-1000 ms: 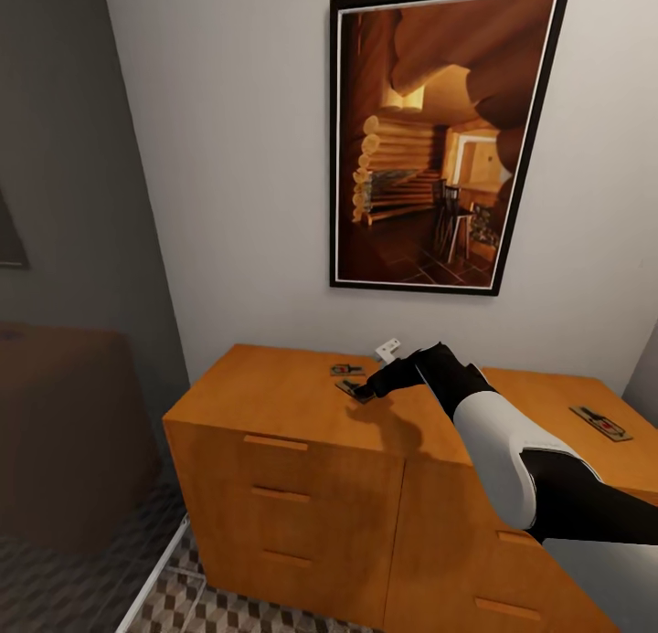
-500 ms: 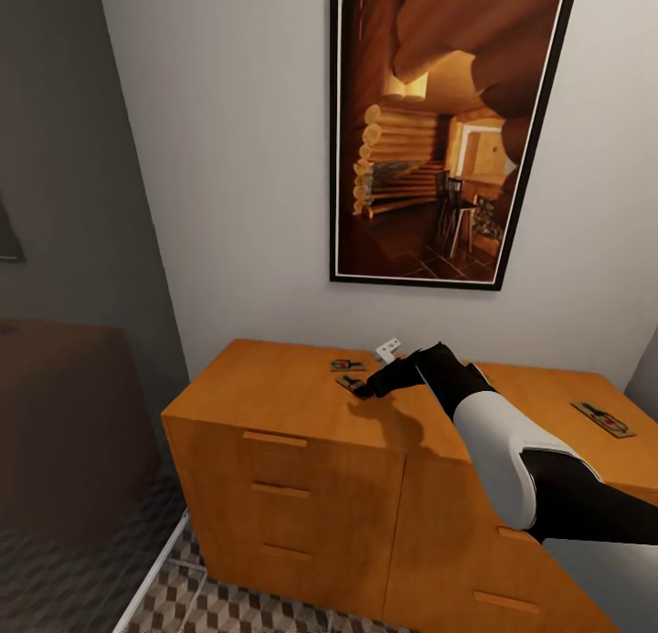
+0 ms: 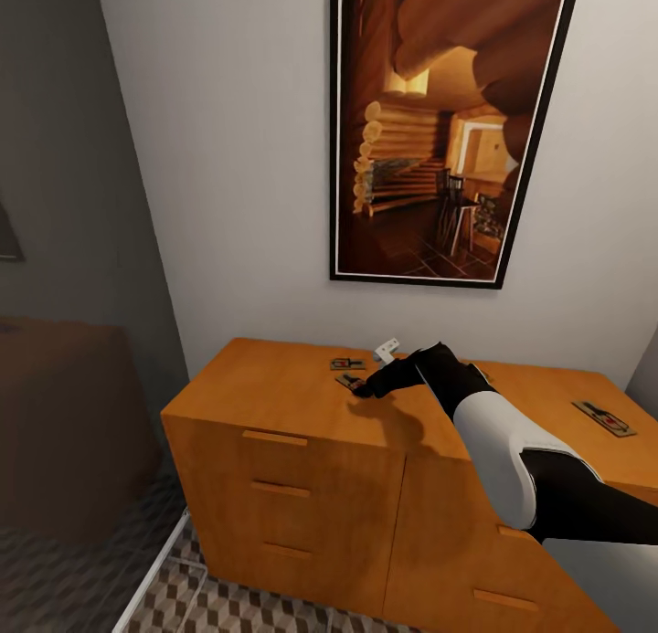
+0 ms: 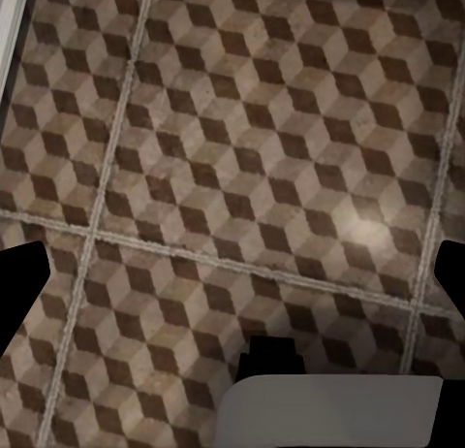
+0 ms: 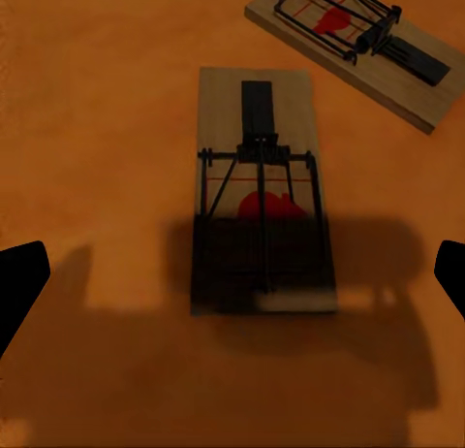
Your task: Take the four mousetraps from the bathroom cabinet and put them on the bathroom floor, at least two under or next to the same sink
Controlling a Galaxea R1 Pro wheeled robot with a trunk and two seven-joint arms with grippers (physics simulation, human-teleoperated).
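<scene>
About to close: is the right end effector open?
Open: its fingertips sit wide apart either side of the mousetrap lying flat on the cabinet.

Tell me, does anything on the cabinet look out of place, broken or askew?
Nothing looks damaged. Three mousetraps lie flat on the cabinet top: one below the right gripper, whose jaws stand apart, a second close beside it at a slant, and a third alone near the far right end.

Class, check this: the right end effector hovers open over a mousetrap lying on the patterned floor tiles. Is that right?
One detail is wrong: the mousetrap lies on the orange-brown cabinet top, not the tiles, as the right wrist view shows. The right end effector does hover open over it.
</scene>
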